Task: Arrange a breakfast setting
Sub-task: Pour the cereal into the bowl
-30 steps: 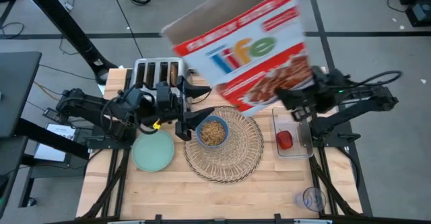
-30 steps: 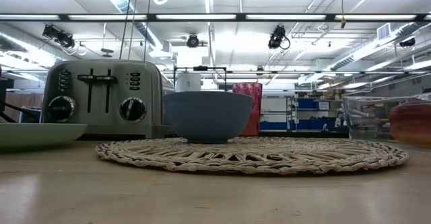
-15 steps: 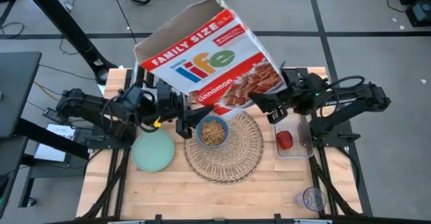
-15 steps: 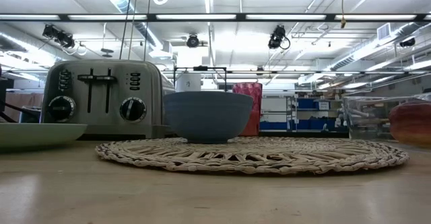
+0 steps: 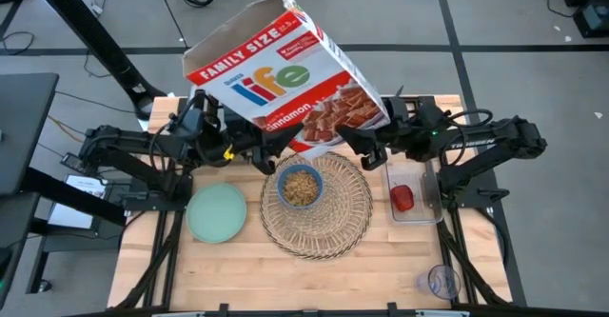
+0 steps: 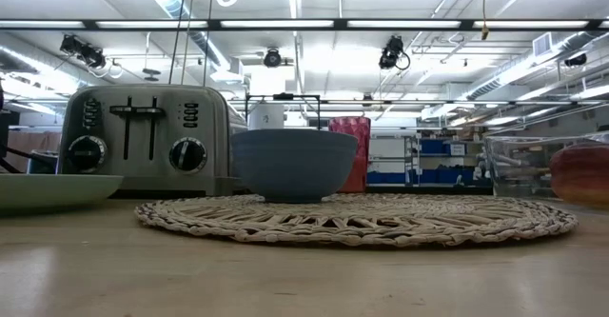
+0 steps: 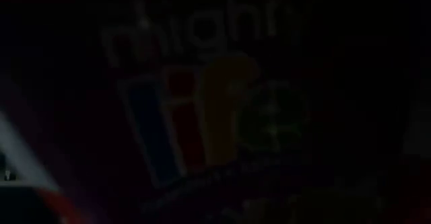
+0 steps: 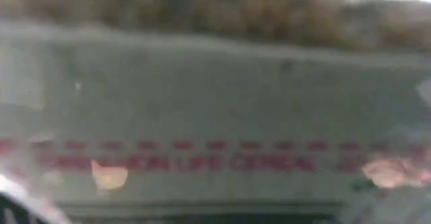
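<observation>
Pale green plate (image 5: pixel 217 212) waiting left; left gripper (image 5: pixel 269 152) and right gripper (image 5: pixel 354 142) flanking red cardboard cereal box (image 5: pixel 285 74), tilting above cereal-filled blue bowl (image 5: pixel 301 186) centring round woven wicker placemat (image 5: pixel 333 217), passing from right gripper to left.

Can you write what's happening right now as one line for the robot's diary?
cereal box held up by right gripper | left gripper closing on it to take over | bowl has cereal, on mat | plate bare
</observation>
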`<action>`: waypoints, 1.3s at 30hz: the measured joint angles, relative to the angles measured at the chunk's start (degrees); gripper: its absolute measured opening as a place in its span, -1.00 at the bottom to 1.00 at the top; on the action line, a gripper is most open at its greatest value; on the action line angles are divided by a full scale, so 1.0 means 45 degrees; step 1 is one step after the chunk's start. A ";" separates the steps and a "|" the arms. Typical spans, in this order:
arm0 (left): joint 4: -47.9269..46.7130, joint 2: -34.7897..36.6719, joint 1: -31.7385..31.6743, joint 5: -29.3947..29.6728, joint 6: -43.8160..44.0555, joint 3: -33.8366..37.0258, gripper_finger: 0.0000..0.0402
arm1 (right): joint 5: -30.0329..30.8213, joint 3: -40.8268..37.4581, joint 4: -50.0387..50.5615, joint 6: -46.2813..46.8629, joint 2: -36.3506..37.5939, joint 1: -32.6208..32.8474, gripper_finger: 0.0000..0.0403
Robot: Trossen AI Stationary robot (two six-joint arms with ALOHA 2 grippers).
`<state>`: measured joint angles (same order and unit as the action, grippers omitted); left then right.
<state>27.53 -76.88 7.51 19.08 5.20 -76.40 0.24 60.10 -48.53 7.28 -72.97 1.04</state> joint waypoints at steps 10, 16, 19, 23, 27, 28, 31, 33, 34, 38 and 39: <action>-0.0073 0.0000 0.0004 -0.0092 -0.0144 0.0000 -0.02 | 0.0298 -0.0005 0.0367 -0.0008 0.0043 0.0082 0.50; -0.0309 0.0219 0.0024 -0.0249 -0.0409 0.0019 -0.02 | 0.0313 -0.0010 0.2492 -0.0714 0.1061 0.0487 0.88; -0.0721 0.0548 0.0024 -0.0240 -0.0711 0.0029 -0.04 | 0.0311 -0.0010 0.4454 -0.0764 0.1997 0.0668 0.97; -0.1354 0.0977 0.0019 -0.0153 -0.1008 0.0026 -0.03 | 0.0657 -0.0010 0.7376 -0.0764 0.3366 0.0904 0.93; -0.2179 0.1322 0.0011 -0.0138 -0.1406 0.0009 -0.03 | 0.0993 -0.0010 1.0127 -0.0556 0.4745 0.1005 0.94; -0.2625 0.1491 0.0010 -0.0143 -0.1425 0.0000 -0.04 | 0.1014 -0.0010 1.0659 -0.0370 0.5067 0.1020 0.95; -0.3874 0.1767 0.0086 -0.0199 -0.1405 -0.0010 -0.04 | 0.1036 -0.0010 1.1994 0.0200 0.6000 0.1022 0.96; -0.5241 0.1928 0.0291 -0.0240 -0.1328 -0.0005 -0.04 | 0.1060 -0.0010 1.2694 0.0430 0.6459 0.1083 0.97; -0.5630 0.1957 0.0415 -0.0303 -0.1308 0.0005 -0.04 | 0.1112 -0.0010 1.2964 0.0455 0.6682 0.1121 0.97; -0.6894 0.2016 0.1156 -0.0644 -0.0786 0.0010 -0.04 | 0.1834 -0.0010 1.3608 0.0314 0.7266 0.1354 0.96; -0.7019 0.2016 0.1378 -0.0733 -0.0640 0.0010 -0.04 | 0.2036 -0.0018 1.3712 0.0136 0.7378 0.1399 0.96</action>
<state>-4.06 -67.81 13.71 15.78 2.32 -76.36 9.40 60.01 13.17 7.89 -39.77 7.33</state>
